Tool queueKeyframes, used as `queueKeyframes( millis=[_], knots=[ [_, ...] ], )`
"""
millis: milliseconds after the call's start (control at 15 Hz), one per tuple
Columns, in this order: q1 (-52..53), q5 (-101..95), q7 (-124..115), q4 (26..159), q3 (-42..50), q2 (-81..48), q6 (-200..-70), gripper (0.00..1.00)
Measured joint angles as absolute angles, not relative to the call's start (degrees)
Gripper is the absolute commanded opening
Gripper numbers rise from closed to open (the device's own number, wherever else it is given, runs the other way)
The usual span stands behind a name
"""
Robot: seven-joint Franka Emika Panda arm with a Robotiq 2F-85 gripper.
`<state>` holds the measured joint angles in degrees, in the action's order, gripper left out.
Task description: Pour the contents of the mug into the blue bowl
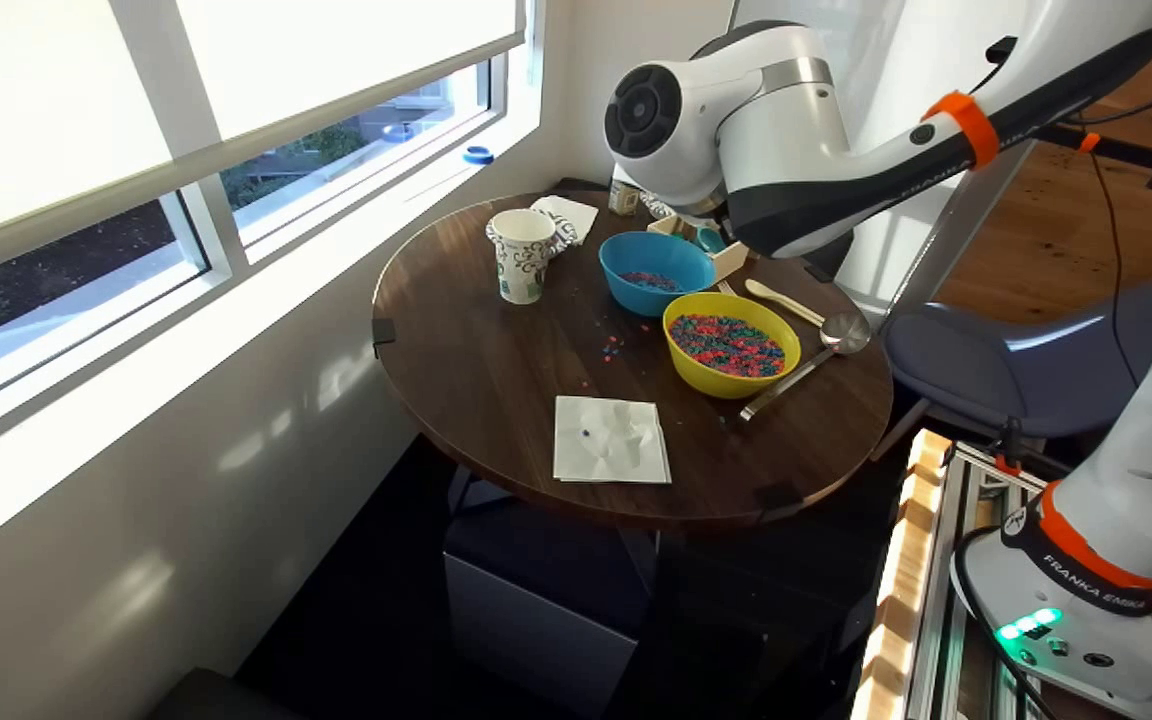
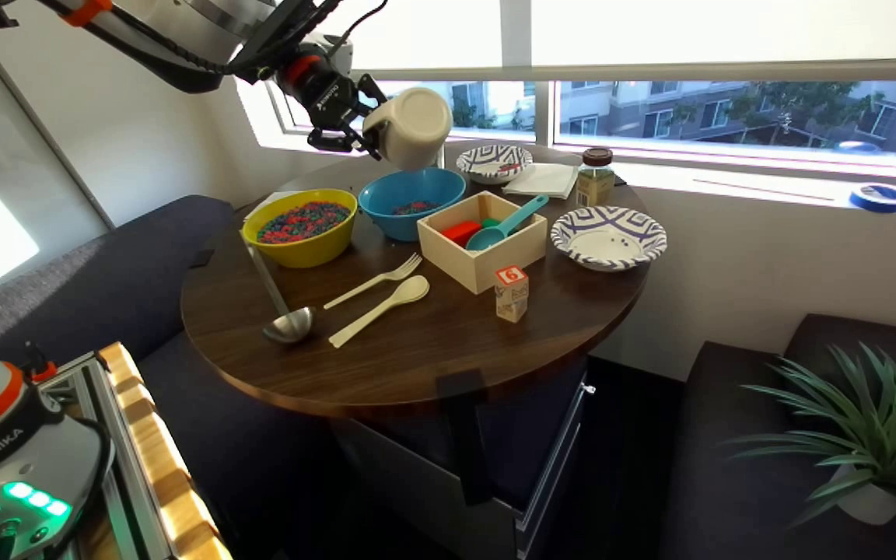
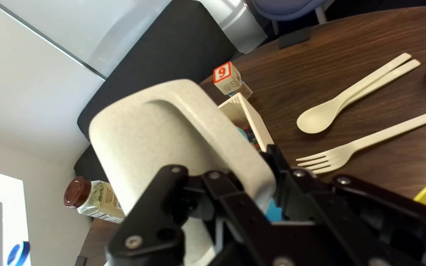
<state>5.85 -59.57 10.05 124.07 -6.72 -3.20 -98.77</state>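
My gripper [image 2: 370, 128] is shut on the handle of a cream mug [image 2: 417, 124], above the table. The mug is tipped with its base raised and its opening turned down, out of sight. The mug fills much of the wrist view [image 3: 146, 136], its handle between the fingers [image 3: 242, 166]. The blue bowl [image 2: 382, 222] stands below the mug with a small heap of red and blue bits in it. It shows in both exterior views [image 1: 624, 293], and a sliver shows in the wrist view [image 3: 274, 212]. The arm hides mug and gripper in an exterior view.
A yellow bowl [image 1: 706, 380] of coloured bits stands beside the blue bowl. A wooden box [image 2: 456, 260] with a teal scoop is close by. A ladle [image 2: 290, 325], fork [image 2: 374, 281], spoon [image 2: 382, 309], blocks [image 2: 512, 294], jar [image 2: 595, 179] and paper cup [image 1: 524, 260] are around.
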Motion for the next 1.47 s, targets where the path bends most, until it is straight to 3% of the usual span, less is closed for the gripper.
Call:
queueKeyframes(
  millis=[467,1467],
  knots=[
    [6.5,-61.2,9.3,122.7,-6.8,-5.2,-98.7,0.01],
    [4.6,-15.3,15.3,116.5,-4.1,7.2,-101.3,0.01]
  ],
)
